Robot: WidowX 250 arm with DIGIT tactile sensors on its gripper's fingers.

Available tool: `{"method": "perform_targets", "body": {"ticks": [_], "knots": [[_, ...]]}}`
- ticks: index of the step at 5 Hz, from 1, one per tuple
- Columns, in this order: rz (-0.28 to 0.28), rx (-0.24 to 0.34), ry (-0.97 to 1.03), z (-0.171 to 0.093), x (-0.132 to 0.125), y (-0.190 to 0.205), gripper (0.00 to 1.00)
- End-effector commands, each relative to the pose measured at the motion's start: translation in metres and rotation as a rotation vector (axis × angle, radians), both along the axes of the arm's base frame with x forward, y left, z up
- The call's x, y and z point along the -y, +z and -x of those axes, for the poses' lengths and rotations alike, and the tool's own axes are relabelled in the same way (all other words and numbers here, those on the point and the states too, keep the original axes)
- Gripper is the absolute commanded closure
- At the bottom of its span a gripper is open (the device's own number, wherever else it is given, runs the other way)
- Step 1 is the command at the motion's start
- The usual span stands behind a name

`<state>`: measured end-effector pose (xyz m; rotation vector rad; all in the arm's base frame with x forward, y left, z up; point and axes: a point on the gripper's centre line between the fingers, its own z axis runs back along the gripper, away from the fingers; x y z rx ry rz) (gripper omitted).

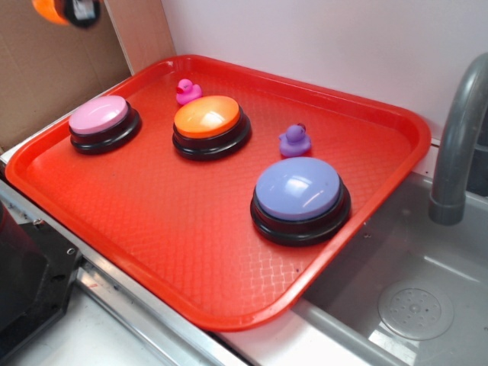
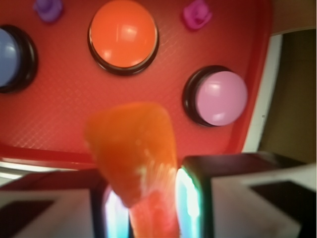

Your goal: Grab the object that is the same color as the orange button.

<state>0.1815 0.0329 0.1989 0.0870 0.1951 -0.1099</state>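
In the wrist view my gripper (image 2: 148,208) is shut on the orange object (image 2: 133,153), a glossy orange piece that sticks out between the two fingers, held high above the red tray (image 2: 64,99). The exterior view shows only a bit of the gripper (image 1: 72,9) with the orange object (image 1: 47,9) at the top left corner, above and left of the tray (image 1: 191,229). The orange button (image 1: 207,122) stands on the tray's far middle; from the wrist the orange button (image 2: 124,34) appears at the top centre.
A pink button (image 1: 103,122) sits at the tray's left and a larger lavender-blue button (image 1: 300,197) at its right. A pink duck (image 1: 186,91) and a purple duck (image 1: 294,140) stand near the orange button. A grey faucet (image 1: 457,145) and sink (image 1: 412,305) lie to the right.
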Motion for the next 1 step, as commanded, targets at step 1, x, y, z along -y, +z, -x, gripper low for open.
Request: {"method": "perform_targets", "body": {"ticks": [1], "knots": [[0.024,0.098,-0.005,0.0148,0.0043,0.0125,1.00]]}}
